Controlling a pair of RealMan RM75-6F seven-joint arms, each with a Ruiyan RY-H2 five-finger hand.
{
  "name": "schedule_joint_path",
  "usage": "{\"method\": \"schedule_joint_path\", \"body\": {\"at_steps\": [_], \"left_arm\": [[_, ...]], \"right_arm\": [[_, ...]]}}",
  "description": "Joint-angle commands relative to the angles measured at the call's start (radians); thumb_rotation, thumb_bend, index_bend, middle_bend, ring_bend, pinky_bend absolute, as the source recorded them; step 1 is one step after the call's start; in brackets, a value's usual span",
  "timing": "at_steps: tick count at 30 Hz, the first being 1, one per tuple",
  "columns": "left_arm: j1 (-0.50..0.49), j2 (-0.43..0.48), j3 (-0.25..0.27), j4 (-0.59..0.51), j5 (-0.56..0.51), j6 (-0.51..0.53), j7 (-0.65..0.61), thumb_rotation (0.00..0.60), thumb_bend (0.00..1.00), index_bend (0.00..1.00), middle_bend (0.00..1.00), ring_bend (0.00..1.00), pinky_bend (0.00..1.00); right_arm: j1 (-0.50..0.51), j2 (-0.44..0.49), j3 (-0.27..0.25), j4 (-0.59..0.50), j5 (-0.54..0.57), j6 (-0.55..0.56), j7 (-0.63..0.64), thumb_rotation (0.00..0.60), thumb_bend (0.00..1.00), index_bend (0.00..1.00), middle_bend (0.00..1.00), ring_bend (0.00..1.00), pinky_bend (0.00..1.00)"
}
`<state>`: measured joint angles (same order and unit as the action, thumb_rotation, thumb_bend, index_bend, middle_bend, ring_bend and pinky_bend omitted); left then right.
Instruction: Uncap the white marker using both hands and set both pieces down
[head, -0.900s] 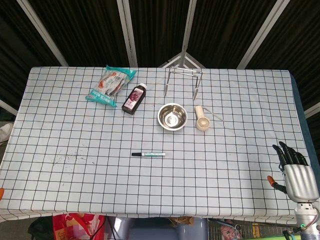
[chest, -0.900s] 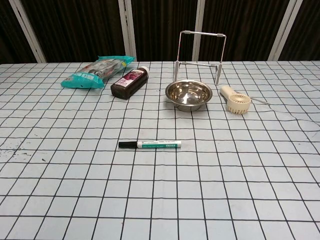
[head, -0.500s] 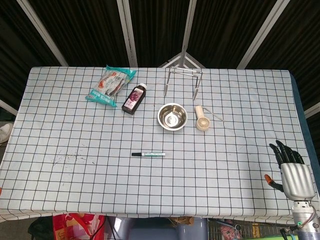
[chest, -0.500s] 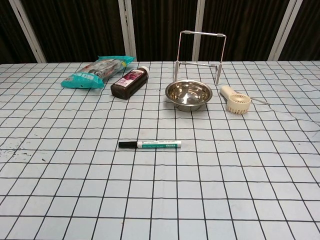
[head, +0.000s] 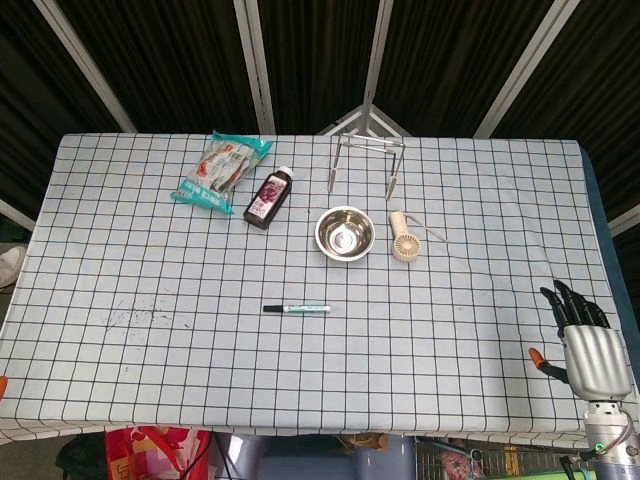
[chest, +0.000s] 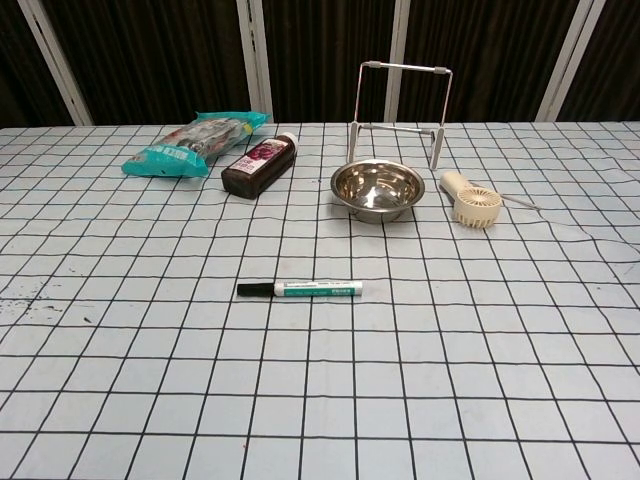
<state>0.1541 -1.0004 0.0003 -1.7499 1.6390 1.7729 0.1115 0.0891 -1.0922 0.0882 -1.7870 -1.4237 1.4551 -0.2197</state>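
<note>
The white marker (head: 303, 309) (chest: 318, 290) lies flat near the middle of the checked tablecloth, with its black cap (head: 270, 309) (chest: 254, 290) on and pointing left. My right hand (head: 588, 345) hovers at the table's front right corner, far to the right of the marker. Its dark fingers are stretched out and apart and hold nothing. The chest view does not show this hand. My left hand is out of both views. Only a tiny orange speck (head: 2, 384) shows at the left edge of the head view, and I cannot identify it.
Behind the marker stand a steel bowl (head: 344, 233) (chest: 373, 190), a small beige fan (head: 404, 243) (chest: 472, 200), a wire rack (head: 366, 160) (chest: 401, 110), a dark bottle (head: 269, 198) (chest: 260, 165) and a snack bag (head: 220, 168) (chest: 193, 143).
My right hand has shifted a little at the front right corner, with its fingers still spread. The marker and the other objects have not moved.
</note>
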Motion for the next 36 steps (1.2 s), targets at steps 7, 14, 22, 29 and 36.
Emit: {"method": "schedule_joint_path", "body": {"at_steps": [7, 14, 22, 29, 36], "left_arm": [[0.003, 0.008, -0.003, 0.002, -0.004, 0.006, -0.022, 0.6, 0.41, 0.0, 0.0, 0.0, 0.09], [0.004, 0.005, -0.007, 0.019, -0.019, 0.004, -0.033, 0.6, 0.41, 0.0, 0.0, 0.0, 0.09], [-0.008, -0.007, -0.017, 0.052, -0.064, -0.035, -0.048, 0.6, 0.41, 0.0, 0.0, 0.0, 0.09], [-0.025, -0.016, -0.027, 0.064, -0.088, -0.066, -0.032, 0.6, 0.41, 0.0, 0.0, 0.0, 0.09], [-0.035, -0.024, -0.037, 0.073, -0.121, -0.09, -0.018, 0.6, 0.41, 0.0, 0.0, 0.0, 0.09]], "right_arm": [[0.08, -0.07, 0.043, -0.054, 0.053, -0.092, -0.024, 0.6, 0.23, 0.21, 0.1, 0.15, 0.11], [0.215, -0.197, 0.107, -0.108, 0.15, -0.206, -0.195, 0.6, 0.23, 0.24, 0.1, 0.15, 0.1], [0.394, -0.422, 0.186, -0.071, 0.328, -0.289, -0.393, 0.6, 0.23, 0.3, 0.1, 0.15, 0.09], [0.535, -0.623, 0.235, 0.051, 0.475, -0.327, -0.487, 0.6, 0.23, 0.33, 0.1, 0.15, 0.08], [0.633, -0.763, 0.255, 0.193, 0.551, -0.359, -0.496, 0.6, 0.23, 0.37, 0.1, 0.15, 0.07]]}}
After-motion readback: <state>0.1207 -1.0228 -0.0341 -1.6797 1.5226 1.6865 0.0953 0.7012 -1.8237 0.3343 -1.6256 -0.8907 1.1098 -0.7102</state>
